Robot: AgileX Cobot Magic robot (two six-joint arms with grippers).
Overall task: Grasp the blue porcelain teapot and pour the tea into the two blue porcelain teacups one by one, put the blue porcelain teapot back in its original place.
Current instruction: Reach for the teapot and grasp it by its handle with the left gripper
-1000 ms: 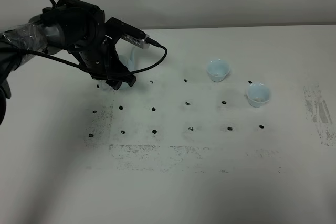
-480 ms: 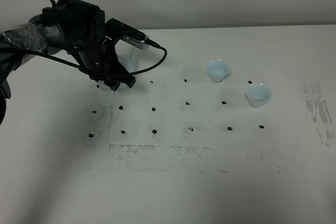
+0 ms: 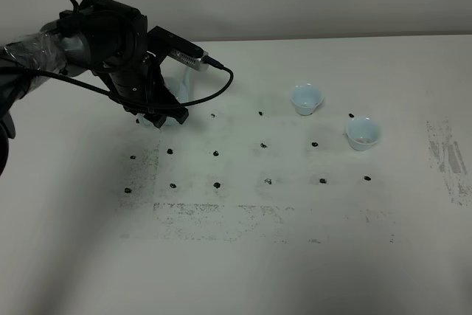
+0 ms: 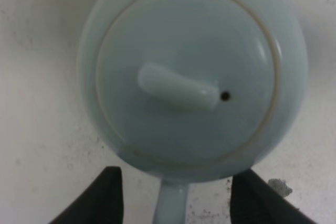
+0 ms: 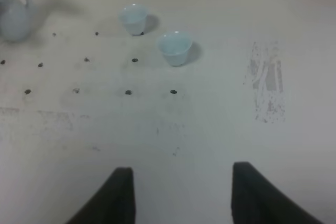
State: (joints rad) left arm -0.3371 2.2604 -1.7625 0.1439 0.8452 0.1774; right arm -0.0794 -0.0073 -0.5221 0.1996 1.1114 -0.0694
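Blue porcelain teapot [image 4: 189,77] stands upright on the white tabletop [image 3: 295,256], out at about 10 o'clock in the high view, where the left arm hides all but a pale sliver of it [image 3: 182,80]. The left hand [image 4: 178,178] hangs right over it. Its two dark fingers [image 4: 107,192] are spread apart on either side of the loop handle [image 4: 170,205], with bare tabletop showing between each finger and the handle, so it grips nothing. The lid is seated, its small knob [image 4: 178,87] lying beside a tiny vent hole. The two teacups rest upright and well apart from the pot, toward 1 o'clock from the tabletop's middle. The second teacup [image 3: 363,133] is near the first teacup [image 3: 306,99], at roughly 4 o'clock from it. Black dots [image 3: 216,153] form a grid across the surface. The right hand [image 5: 181,174] hovers above bare tabletop with its fingers wide and nothing between them.
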